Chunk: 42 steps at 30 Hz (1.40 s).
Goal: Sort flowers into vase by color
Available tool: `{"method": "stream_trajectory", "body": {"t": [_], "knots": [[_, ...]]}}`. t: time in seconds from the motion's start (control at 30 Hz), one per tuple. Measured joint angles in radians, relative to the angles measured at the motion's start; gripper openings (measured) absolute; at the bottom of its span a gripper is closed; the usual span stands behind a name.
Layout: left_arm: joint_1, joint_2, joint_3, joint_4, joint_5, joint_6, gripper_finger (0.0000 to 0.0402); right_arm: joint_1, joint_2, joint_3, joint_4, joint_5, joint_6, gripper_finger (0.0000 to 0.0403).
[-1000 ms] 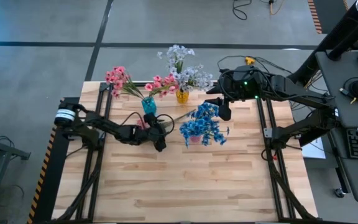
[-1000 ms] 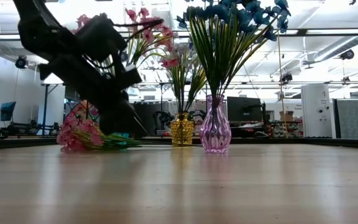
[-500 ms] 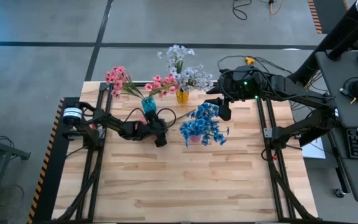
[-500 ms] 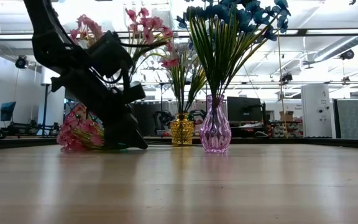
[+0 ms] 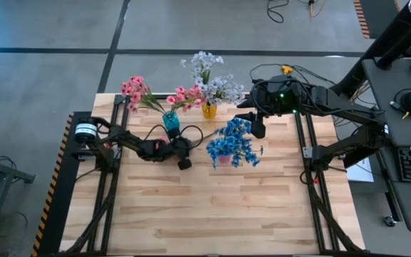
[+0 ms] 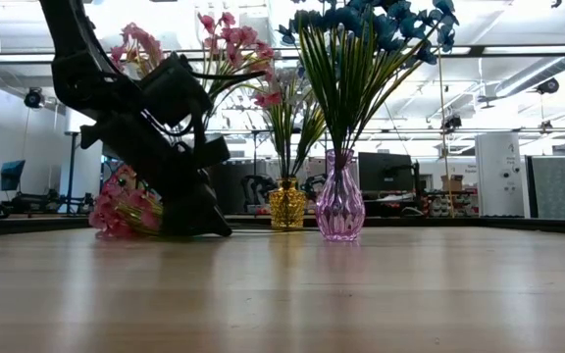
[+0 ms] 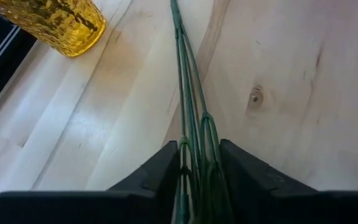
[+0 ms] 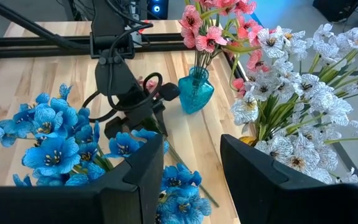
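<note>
A loose spray of pink flowers (image 6: 121,211) lies on the table, its thin green stems (image 7: 188,93) flat on the wood. My left gripper (image 7: 199,165) is down at the table (image 5: 184,163), shut on those stems. A teal vase (image 5: 170,121) holds pink flowers, a yellow vase (image 5: 209,111) white ones, and a purple vase (image 6: 340,206) blue flowers (image 5: 232,143). My right gripper (image 8: 191,155) hangs open above the blue flowers, touching nothing. My left gripper pinches the bundle of green stems (image 7: 194,152) between its two fingers, one finger on each side. It comes slanting down from the table's left, and the stems run on ahead of the fingers. The stems lie on the table beyond the hold.
The three vases stand close together at the table's far middle, right beside the left gripper. The near half of the wooden table (image 5: 212,214) is bare wood. Black frame rails (image 5: 105,193) run along the left and right sides.
My left gripper has sunk to the table top, moving a little toward the far edge, and now stands over the stems of the lying pink spray. The spray and the vases have kept their places.
</note>
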State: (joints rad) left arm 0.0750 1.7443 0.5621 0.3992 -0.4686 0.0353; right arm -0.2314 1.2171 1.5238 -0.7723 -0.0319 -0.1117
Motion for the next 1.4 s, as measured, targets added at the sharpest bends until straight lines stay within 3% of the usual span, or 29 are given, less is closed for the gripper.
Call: {"method": "stream_trajectory", "body": {"t": [0.5, 0.77, 1.2, 1.4], "knots": [[-0.022, -0.045, -0.002, -0.094, -0.011, -0.010, 0.0021, 0.000, -0.001, 0.000, -0.011, 0.000, 0.018, 0.0151], [-0.058, -0.219, -0.003, -0.327, -0.011, -0.069, 0.0003, 0.000, -0.001, 0.000, -0.007, 0.000, 0.021, 0.0151], [-0.142, -0.513, -0.003, -0.557, 0.044, -0.138, 0.0002, 0.012, -0.001, 0.000, 0.034, 0.001, 0.004, 0.0151], [-0.186, -0.609, 0.002, -0.618, 0.167, -0.160, 0.0002, 0.032, -0.001, 0.006, 0.092, -0.001, -0.044, 0.0151]]}}
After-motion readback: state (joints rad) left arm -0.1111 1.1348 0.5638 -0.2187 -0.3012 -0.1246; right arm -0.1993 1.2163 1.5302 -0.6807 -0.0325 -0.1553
